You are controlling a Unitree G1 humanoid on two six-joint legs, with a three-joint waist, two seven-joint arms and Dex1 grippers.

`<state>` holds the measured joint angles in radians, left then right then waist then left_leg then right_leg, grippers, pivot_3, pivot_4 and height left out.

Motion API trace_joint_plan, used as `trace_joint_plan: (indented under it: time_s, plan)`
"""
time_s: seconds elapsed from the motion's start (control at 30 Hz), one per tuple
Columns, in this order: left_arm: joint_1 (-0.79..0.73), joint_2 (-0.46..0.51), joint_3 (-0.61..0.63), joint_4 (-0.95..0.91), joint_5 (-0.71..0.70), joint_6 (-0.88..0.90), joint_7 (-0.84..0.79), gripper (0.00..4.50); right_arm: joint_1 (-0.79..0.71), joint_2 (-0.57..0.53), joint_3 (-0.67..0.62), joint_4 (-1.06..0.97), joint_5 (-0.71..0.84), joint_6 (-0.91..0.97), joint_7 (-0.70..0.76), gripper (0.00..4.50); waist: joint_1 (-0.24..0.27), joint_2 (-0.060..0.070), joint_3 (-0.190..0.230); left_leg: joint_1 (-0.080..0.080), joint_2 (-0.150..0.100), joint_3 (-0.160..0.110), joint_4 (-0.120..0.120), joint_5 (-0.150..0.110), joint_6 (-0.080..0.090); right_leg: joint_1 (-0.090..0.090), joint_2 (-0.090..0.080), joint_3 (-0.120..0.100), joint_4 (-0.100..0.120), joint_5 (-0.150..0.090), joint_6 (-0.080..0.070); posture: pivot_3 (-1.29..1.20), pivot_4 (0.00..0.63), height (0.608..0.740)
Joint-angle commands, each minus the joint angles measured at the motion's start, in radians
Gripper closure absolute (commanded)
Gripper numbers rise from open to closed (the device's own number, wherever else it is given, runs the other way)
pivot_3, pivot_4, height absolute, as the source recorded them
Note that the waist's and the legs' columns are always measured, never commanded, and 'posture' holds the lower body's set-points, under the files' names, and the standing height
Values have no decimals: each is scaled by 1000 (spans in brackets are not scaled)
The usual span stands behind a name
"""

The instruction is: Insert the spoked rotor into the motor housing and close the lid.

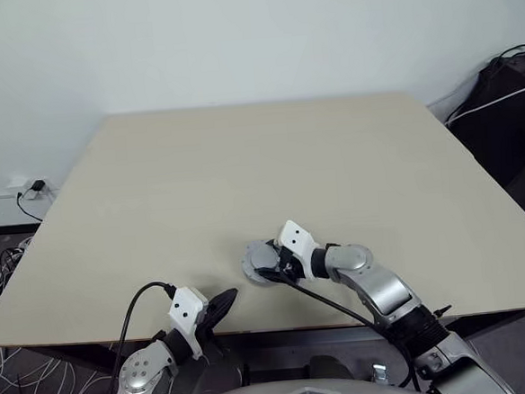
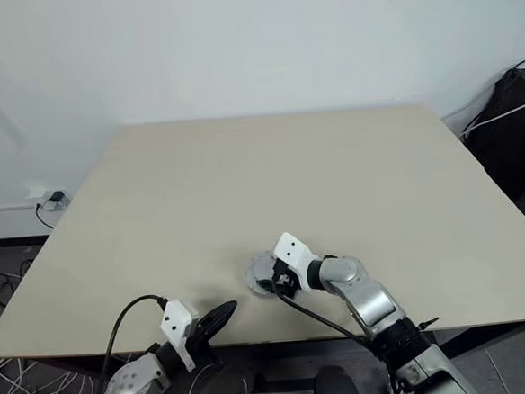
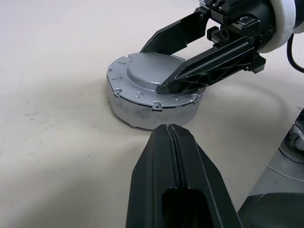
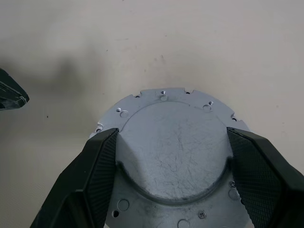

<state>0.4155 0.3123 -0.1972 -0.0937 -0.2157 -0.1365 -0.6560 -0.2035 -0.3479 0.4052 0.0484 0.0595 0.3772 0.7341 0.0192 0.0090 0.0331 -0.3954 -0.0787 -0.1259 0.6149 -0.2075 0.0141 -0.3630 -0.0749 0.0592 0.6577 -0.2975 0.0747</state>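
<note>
The lid (image 4: 171,142), a light grey disc with a raised round centre and small screw holes on its rim, lies on top of the grey motor housing (image 3: 142,111) near the table's front edge. My right gripper (image 1: 269,267) reaches over it from the right. Its two black fingers (image 4: 102,161) press against opposite sides of the lid's raised centre. My left gripper (image 1: 225,301) is shut with nothing in it. It hangs at the table's front edge, pointing at the housing from a short way off. The spoked rotor is hidden.
The beige table (image 1: 269,160) stretches wide behind the housing. Cables (image 1: 2,278) lie on the floor at the left beside a wall socket (image 1: 29,188). A black bag with cords (image 1: 508,99) stands off the table's right side.
</note>
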Motion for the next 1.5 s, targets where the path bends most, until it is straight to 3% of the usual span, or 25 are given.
trace_joint_plan:
  time_s: [0.03,0.6,0.77,0.93,1.2,1.5]
  plan:
    - [-8,-5,0,-34,-9,-8,-1,4500,15,-22,6,53,-45,-3,-17,1301,0,0,0,0,0,0,0,0,0,0,0,0,0,0,0,0,0,740]
    - [-15,-10,6,-39,-19,11,6,4500,14,-32,22,80,-74,-32,-21,1301,-2,-1,-1,1,0,0,0,0,0,1,0,0,2,0,0,0,0,740]
    - [-147,-131,83,-36,-35,219,223,4500,15,-26,22,75,-69,-23,-21,1301,3,-2,-1,1,0,-1,2,0,0,1,1,-1,2,1,2,0,0,740]
    - [-289,-179,113,-25,-78,443,295,4500,13,-18,23,65,-65,-15,-27,1301,1,-3,-2,2,0,-3,4,0,0,3,7,-3,2,2,3,0,0,740]
    - [-513,-137,170,39,-275,864,201,4500,12,-10,19,46,-62,-8,-40,1301,-2,-4,-2,2,0,-4,5,1,-1,3,8,-3,3,4,7,0,0,740]
    - [-644,-52,160,125,-312,1049,113,4500,25,-5,13,22,-57,0,-56,1301,-5,-5,-2,2,0,-5,5,1,-2,3,9,-3,3,5,7,0,0,740]
